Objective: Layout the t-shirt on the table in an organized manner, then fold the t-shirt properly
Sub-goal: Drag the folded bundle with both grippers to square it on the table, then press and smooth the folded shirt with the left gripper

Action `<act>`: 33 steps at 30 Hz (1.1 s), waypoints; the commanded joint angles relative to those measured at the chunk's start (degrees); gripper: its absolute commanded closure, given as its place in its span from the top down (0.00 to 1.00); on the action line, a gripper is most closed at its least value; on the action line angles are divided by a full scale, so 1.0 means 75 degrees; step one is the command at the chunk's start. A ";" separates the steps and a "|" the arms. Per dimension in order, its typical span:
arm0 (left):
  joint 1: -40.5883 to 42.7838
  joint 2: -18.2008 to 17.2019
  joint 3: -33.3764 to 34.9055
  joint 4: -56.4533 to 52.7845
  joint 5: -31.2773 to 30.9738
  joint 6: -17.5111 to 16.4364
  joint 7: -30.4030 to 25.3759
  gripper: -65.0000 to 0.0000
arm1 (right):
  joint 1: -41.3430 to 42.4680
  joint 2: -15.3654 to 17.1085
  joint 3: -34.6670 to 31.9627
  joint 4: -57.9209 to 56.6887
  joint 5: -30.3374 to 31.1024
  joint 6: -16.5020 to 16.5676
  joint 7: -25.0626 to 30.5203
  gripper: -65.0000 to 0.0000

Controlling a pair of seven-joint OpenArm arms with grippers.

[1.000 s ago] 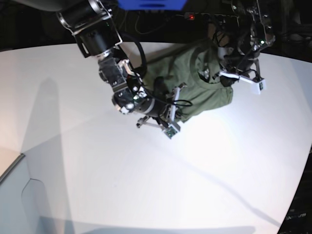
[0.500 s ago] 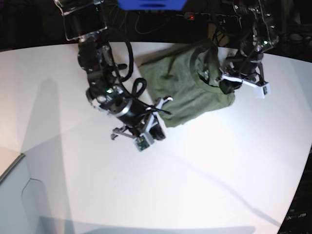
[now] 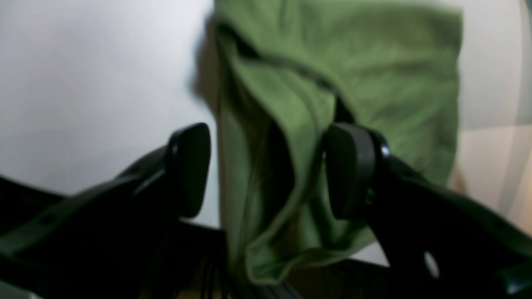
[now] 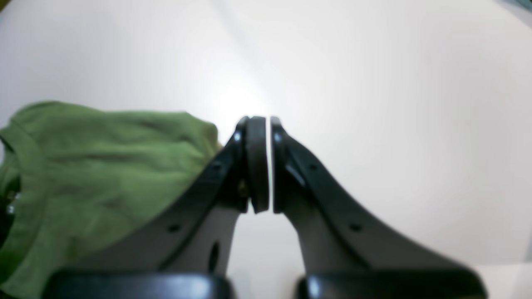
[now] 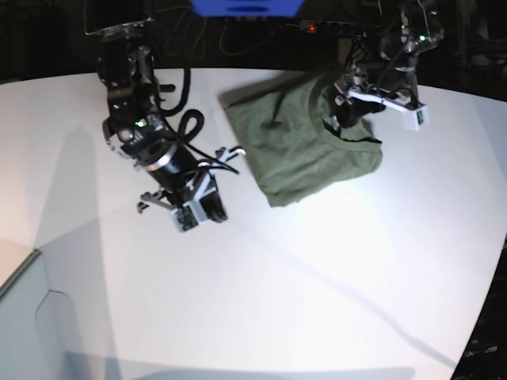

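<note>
T-shirt (image 5: 305, 146) folded on table (image 5: 317, 277); left hand (image 3: 266, 174) released astride collar; right hand (image 4: 262, 166) clenched, empty.

The t-shirt (image 5: 305, 146) is lying folded on the table (image 5: 333, 277), up toward one o'clock from the table's middle in the base view. My left gripper (image 5: 348, 113) is sitting over its collar edge, at the shirt's two o'clock. My right gripper (image 5: 207, 207) is hanging above bare table at the shirt's eight o'clock, just beside it
</note>
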 commanded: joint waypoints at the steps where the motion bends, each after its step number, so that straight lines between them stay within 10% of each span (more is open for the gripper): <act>1: -0.0125 0.0046 -0.0015 -0.0040 -0.0065 -0.0026 -0.0123 0.64 | 0.0119 0.0008 -0.0013 0.0152 0.0133 0.0020 0.0244 0.00; 13: -0.1473 0.0057 0.0336 -0.1786 0.0017 -0.0003 -0.0134 0.63 | -0.0034 0.0160 -0.0013 0.0187 0.0121 0.0020 0.0233 0.00; 23: -0.3114 -0.0494 0.1755 -0.3122 0.0838 0.0032 -0.0064 0.02 | -0.0022 0.0336 0.0468 0.0164 0.0109 0.0020 0.0233 0.00; 33: -0.4509 -0.1080 0.5001 -0.3497 0.3428 -0.0038 -0.0052 0.00 | -0.0034 0.0348 0.1956 0.0164 0.0109 0.0020 0.0233 0.00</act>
